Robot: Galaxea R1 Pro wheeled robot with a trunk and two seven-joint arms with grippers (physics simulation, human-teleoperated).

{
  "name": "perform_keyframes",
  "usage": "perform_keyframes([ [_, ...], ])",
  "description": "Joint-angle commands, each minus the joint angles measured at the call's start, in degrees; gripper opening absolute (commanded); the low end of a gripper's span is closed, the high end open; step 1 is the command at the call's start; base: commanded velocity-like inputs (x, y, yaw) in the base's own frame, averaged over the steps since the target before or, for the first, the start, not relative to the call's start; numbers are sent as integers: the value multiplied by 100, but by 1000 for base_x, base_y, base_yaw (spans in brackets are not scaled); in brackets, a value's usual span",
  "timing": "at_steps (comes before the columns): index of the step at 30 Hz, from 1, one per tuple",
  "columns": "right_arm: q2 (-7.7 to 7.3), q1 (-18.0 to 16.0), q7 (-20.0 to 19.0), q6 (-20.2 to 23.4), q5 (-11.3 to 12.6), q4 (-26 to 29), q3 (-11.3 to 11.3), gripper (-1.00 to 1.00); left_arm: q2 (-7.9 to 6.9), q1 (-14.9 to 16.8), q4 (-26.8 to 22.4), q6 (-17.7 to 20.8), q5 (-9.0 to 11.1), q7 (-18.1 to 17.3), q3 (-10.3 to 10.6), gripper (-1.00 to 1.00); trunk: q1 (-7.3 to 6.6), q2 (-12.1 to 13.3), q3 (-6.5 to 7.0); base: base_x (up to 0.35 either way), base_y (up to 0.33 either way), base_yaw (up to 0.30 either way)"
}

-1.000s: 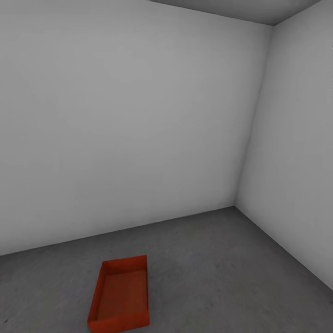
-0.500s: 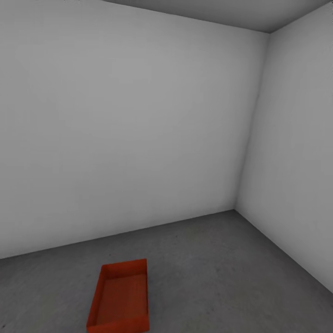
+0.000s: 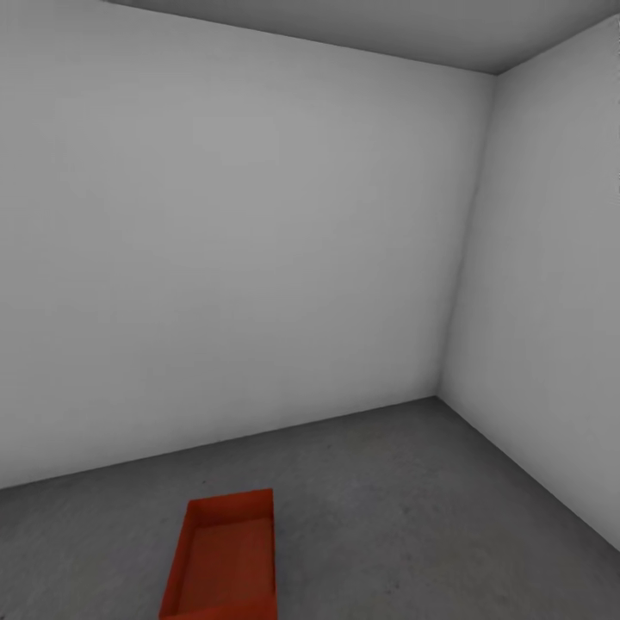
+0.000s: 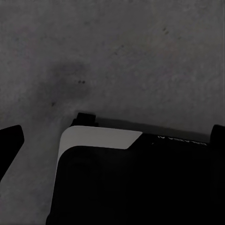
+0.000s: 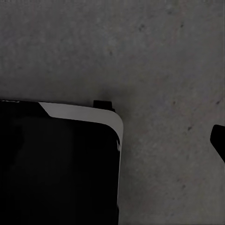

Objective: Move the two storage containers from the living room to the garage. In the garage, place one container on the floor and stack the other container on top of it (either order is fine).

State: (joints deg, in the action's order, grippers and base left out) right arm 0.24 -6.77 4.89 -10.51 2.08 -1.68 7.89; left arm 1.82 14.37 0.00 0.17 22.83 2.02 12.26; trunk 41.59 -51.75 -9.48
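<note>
Two plain white-grey walls point(image 3: 232, 258) meet under a grey ceiling point(image 3: 413, 30).

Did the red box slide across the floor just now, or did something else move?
The box did not slide. The robot's head camera moved, tipping up a little, so the whole picture shifted: the red box sits lower in the head view, its near end now cut off, and more ceiling shows. The box stays empty on the grey floor, at the same angle, near the wall.

Soft, even, dim light; head view slightly blurry, wrist views dark.
</note>
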Motion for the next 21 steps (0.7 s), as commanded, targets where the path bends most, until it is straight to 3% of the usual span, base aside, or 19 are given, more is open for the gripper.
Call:
perform_keyframes([
  [1, 3, -8, 21, -30, 21, -20, 46, 100, 2, 4, 0, 2, 46, 20, 49, 100, 1, -5, 1, 0, 0, 0],
  [21, -6, -8, 13, -14, -63, -16, 84, 100, 11, -31, 0, 1, 46, 24, 49, 100, 1, -5, 81, 0, 0, 0],
])
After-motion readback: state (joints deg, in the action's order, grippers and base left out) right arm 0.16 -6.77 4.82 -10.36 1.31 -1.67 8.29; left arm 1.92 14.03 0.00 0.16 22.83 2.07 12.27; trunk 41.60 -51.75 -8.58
